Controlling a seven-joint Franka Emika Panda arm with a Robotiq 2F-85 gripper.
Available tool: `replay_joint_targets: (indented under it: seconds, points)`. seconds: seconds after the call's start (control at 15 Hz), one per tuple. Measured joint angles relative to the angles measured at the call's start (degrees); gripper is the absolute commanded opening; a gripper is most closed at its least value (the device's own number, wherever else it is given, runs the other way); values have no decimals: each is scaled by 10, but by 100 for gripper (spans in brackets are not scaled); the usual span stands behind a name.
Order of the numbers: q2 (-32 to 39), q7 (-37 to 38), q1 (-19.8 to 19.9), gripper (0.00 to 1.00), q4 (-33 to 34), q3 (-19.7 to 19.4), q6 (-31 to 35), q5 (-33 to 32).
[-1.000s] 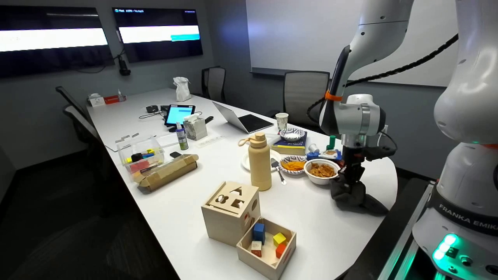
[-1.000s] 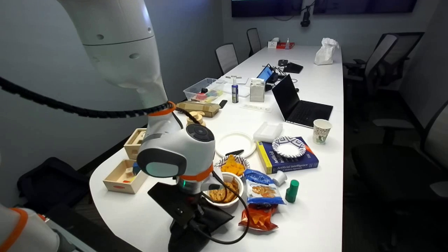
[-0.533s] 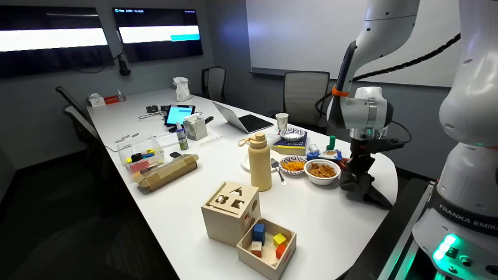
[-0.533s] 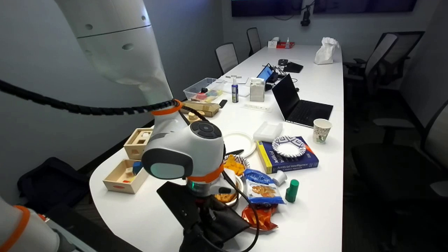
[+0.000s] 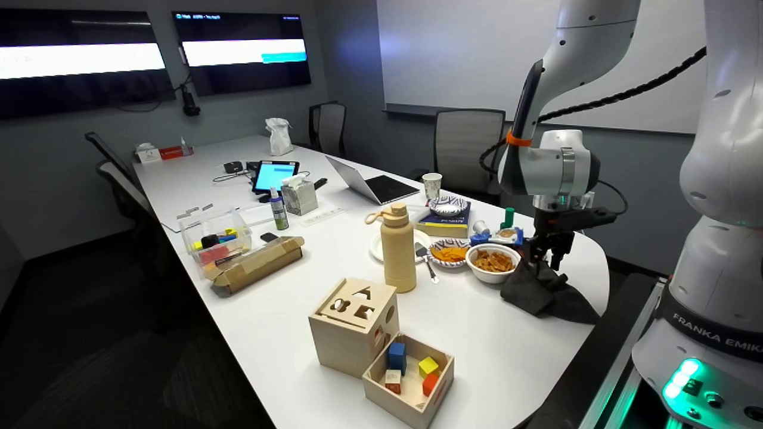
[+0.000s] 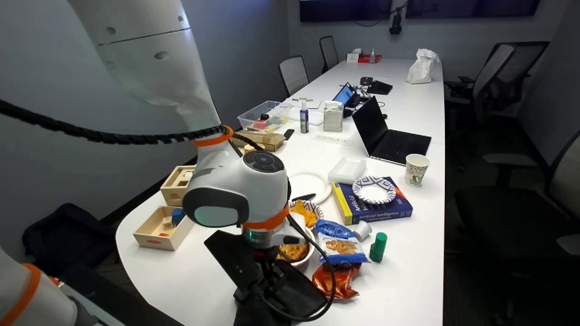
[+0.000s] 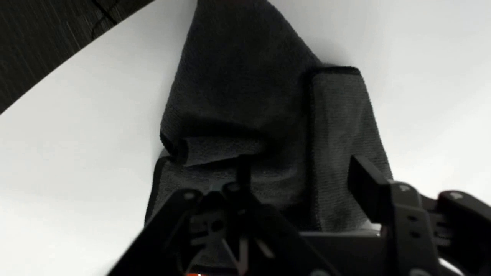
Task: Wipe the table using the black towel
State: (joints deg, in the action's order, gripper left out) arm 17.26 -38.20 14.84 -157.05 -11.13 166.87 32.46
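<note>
The black towel [image 5: 573, 305] lies crumpled and folded on the white table [image 5: 471, 333], near its rounded end by the robot base. My gripper [image 5: 546, 262] stands just over it, jaws apart. In the wrist view the towel [image 7: 245, 69] spreads below and between the open fingers [image 7: 369, 188], and neither finger appears to pinch it. The other finger is dark and hard to separate from the cloth. In an exterior view the arm partly covers the towel [image 6: 297, 290].
A white bowl of snacks [image 5: 492, 262] stands right beside the towel. An orange chip bag [image 6: 336, 280], a blue snack bag [image 6: 340, 244] and a green cylinder [image 6: 378, 247] sit close by. Farther off are a tan bottle [image 5: 398, 250] and an open wooden box [image 5: 411, 381].
The gripper shifted toward the robot base with the towel shut in it, then opened. The towel has dropped from the fingers and settled on the table.
</note>
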Motion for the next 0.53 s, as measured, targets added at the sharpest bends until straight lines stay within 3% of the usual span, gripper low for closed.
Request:
replay_joint_targets:
  seconds: [0.53]
  points:
    - [-34,-31,-25,99,0,-5,-25,15]
